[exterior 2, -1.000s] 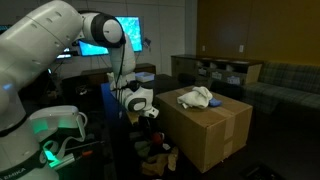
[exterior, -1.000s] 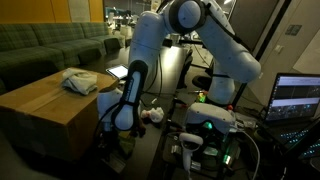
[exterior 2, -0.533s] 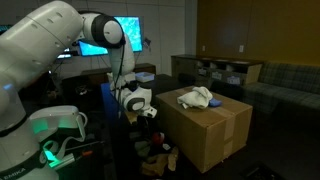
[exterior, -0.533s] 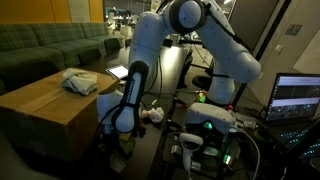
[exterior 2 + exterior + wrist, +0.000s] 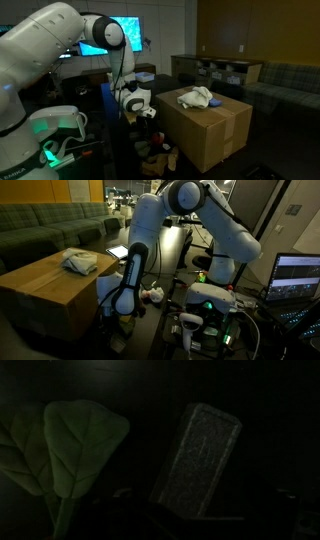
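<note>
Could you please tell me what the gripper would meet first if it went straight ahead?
Probably the grey block, almost dead ahead in the wrist view; the green leaves lie aside. Depth is unclear in the dark.

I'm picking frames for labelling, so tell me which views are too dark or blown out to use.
Wrist view: badly underexposed and soft; only green leaves and a grey textured block emerge from black. Both exterior views: dim but readable. In an exterior view the monitor is blown out; in an exterior view the laptop screen glares.
</note>
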Controlling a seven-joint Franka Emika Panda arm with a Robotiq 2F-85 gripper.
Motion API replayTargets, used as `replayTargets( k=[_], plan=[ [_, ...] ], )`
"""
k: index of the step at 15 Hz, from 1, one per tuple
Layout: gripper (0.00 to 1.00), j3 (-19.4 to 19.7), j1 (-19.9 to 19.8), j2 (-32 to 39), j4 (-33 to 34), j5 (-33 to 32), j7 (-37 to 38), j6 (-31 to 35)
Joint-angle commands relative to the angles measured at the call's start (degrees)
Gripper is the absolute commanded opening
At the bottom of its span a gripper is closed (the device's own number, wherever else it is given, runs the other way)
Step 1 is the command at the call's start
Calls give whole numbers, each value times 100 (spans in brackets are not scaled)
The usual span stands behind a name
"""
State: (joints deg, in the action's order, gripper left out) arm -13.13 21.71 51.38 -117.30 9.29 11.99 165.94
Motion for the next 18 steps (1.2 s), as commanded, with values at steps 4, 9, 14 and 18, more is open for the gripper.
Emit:
replayTargets(
  k=[4,9,14,18],
  plan=[
    [100,-229,-87,228,175,-24,-118,132],
    [100,-313,-130,389,254,-18,-172,145],
    [100,-304,-94,544,359,-22,-167,99],
    [58,-260,-8,446,315,-42,-123,86]
  ],
)
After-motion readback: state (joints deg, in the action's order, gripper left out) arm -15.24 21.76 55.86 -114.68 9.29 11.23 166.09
